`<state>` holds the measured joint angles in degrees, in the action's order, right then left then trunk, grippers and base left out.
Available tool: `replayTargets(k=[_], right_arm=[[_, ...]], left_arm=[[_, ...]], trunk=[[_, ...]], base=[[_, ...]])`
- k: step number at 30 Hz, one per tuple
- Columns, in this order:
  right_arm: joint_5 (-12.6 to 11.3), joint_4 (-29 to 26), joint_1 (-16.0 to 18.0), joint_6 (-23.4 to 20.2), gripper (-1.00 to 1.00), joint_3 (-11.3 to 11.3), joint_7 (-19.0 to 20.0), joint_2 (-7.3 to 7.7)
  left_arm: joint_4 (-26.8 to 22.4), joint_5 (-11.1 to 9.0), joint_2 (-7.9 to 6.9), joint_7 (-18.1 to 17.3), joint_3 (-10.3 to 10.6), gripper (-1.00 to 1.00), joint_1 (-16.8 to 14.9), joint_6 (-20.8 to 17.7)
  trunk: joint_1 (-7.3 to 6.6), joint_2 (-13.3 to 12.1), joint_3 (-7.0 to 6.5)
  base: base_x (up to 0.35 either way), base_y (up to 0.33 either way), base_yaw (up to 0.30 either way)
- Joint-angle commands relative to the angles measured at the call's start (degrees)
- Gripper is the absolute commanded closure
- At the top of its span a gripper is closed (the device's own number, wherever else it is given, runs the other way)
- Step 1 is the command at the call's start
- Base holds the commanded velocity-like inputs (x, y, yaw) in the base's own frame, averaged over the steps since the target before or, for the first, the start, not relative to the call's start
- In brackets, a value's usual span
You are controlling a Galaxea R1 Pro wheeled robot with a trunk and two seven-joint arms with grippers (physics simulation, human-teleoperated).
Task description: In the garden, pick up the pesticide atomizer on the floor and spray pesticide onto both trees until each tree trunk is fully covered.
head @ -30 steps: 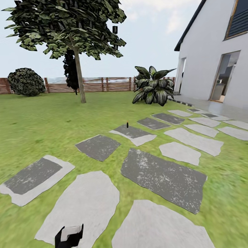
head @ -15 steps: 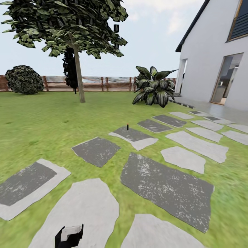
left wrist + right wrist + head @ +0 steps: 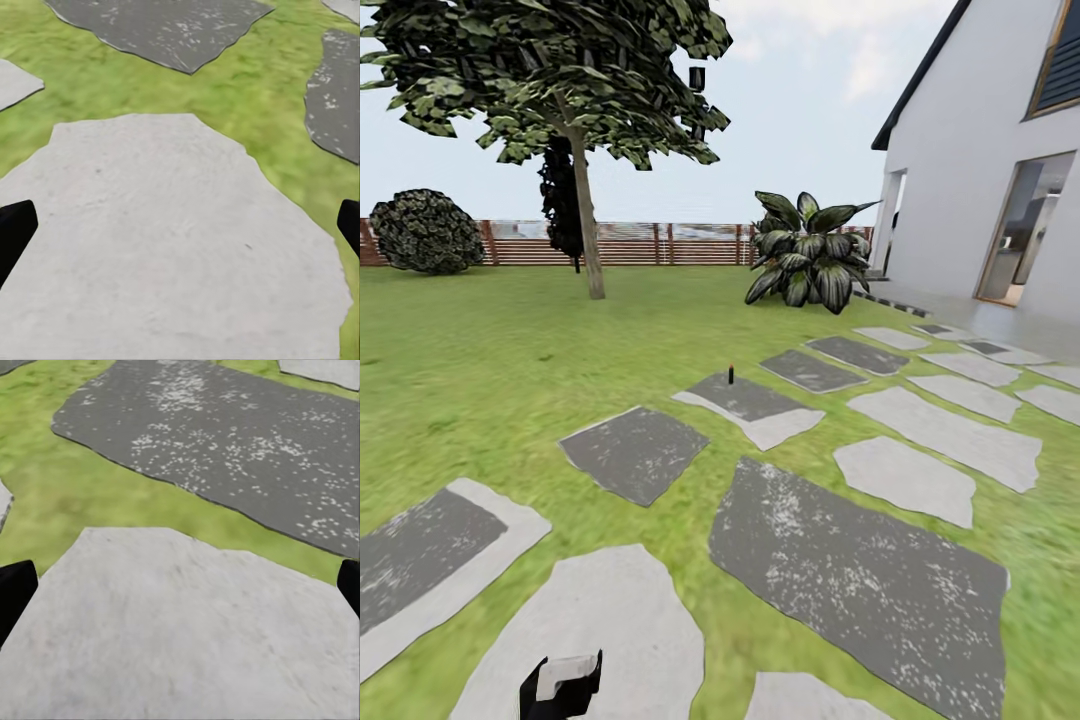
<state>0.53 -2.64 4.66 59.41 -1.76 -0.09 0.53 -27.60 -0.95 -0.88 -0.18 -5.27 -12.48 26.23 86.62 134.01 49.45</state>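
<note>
The pesticide atomizer [image 3: 731, 374] is a tiny dark upright shape far ahead, standing on a dark stepping stone [image 3: 745, 396] in the lawn. One tree [image 3: 560, 70] with a beige trunk [image 3: 589, 225] and dark green leaf clumps rises at the back left near the fence. In the left wrist view my left gripper [image 3: 180, 232] is open over a pale stone [image 3: 165, 247], its black fingertips [image 3: 13, 232] far apart. My right gripper [image 3: 180, 589] is open too, above another pale stone [image 3: 187, 630]. Both hold nothing. A black-and-white part of my left arm [image 3: 560, 685] shows at the head view's lower edge.
Pale and dark stepping stones [image 3: 860, 560] cross the grass [image 3: 480, 380] toward the white house [image 3: 990, 180] at the right. A big broad-leaved plant [image 3: 805, 255] stands by the house corner. A round bush [image 3: 425, 230], a near-black thin tree [image 3: 563, 200] and a brown slat fence [image 3: 660, 244] line the back.
The whole head view has shifted: the camera has moved forward, so the near stones have slid down and grown. The atomizer and tree keep their places in the garden.
</note>
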Motion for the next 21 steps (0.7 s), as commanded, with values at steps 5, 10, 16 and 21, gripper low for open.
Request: replayTargets(k=[5,10,16,21], right_arm=[[0.0,0.0,0.0,0.0,-1.0,0.0,0.0,0.0],[0.0,0.0,0.0,0.0,-1.0,0.0,0.0,0.0],[0.0,0.0,0.0,0.0,-1.0,0.0,0.0,0.0],[0.0,0.0,0.0,0.0,-1.0,0.0,0.0,0.0]], left_arm=[[0.0,0.0,0.0,0.0,0.0,-1.0,0.0,0.0],[0.0,0.0,0.0,0.0,0.0,-1.0,0.0,0.0],[0.0,0.0,0.0,0.0,0.0,-1.0,0.0,0.0],[0.0,0.0,0.0,0.0,0.0,-1.0,0.0,0.0]], trunk=[[0.0,0.0,0.0],[0.0,0.0,0.0],[0.0,0.0,0.0],[0.0,0.0,0.0]], base=[[0.339,0.0,0.0],[0.339,0.0,0.0],[0.339,0.0,0.0],[0.339,0.0,0.0]])
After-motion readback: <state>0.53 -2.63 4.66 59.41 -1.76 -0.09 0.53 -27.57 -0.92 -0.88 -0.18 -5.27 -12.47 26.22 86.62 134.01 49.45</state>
